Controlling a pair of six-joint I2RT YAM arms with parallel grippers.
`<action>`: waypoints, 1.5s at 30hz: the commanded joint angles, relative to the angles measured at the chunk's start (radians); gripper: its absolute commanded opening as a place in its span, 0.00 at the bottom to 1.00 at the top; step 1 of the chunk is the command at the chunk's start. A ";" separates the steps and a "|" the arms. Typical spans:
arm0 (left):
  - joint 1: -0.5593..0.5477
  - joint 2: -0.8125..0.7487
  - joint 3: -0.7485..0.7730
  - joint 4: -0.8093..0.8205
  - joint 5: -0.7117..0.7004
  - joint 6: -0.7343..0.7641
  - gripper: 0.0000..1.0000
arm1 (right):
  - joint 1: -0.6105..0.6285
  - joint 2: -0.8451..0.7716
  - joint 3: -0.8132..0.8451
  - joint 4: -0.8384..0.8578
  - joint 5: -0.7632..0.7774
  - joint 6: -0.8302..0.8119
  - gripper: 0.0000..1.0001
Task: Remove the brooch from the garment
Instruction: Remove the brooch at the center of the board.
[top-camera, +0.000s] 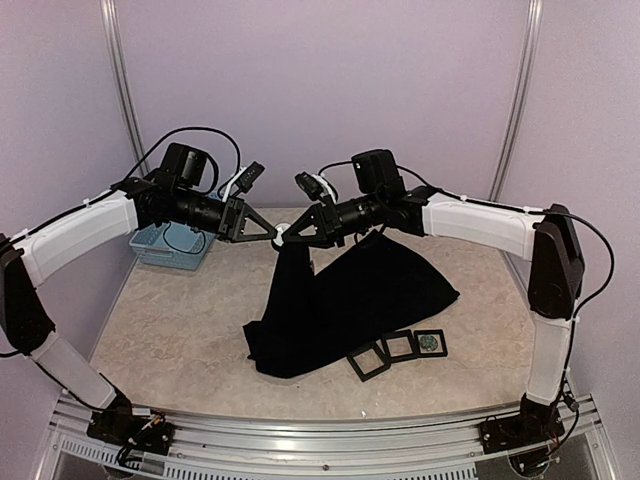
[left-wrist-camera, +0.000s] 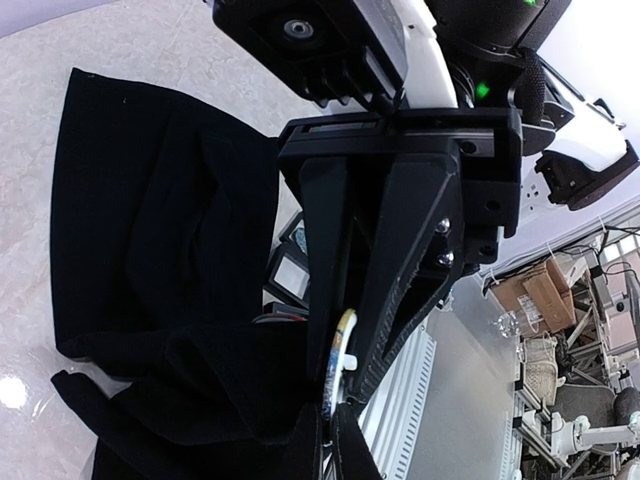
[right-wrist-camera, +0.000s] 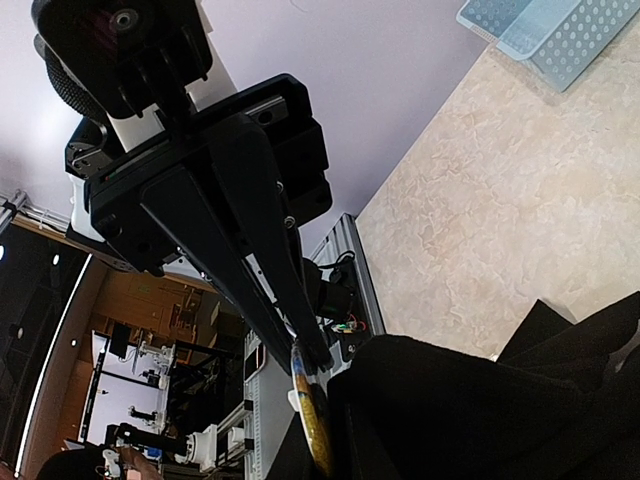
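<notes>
Left gripper (top-camera: 270, 237) pressed shut, its tips against the brooch (top-camera: 282, 236); I cannot tell whether they pinch it or the cloth. Right gripper (top-camera: 294, 237) nearly closed, with the brooch disc edge-on between its fingers. Both my forearms lie level, pointing inward tip to tip above the table (top-camera: 170, 330); the garment (top-camera: 350, 300) hangs from there, its lower end heaped on the table.
</notes>
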 joint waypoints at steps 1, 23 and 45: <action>-0.050 -0.021 -0.012 0.135 0.225 -0.006 0.00 | 0.013 0.034 -0.018 0.063 0.137 0.005 0.10; 0.063 -0.068 -0.196 0.127 0.169 -0.007 0.00 | -0.023 -0.171 -0.162 0.189 0.121 -0.077 0.47; 0.071 0.006 -0.125 -0.011 -0.067 -0.093 0.00 | 0.119 -0.166 -0.232 -0.093 0.521 -0.441 0.49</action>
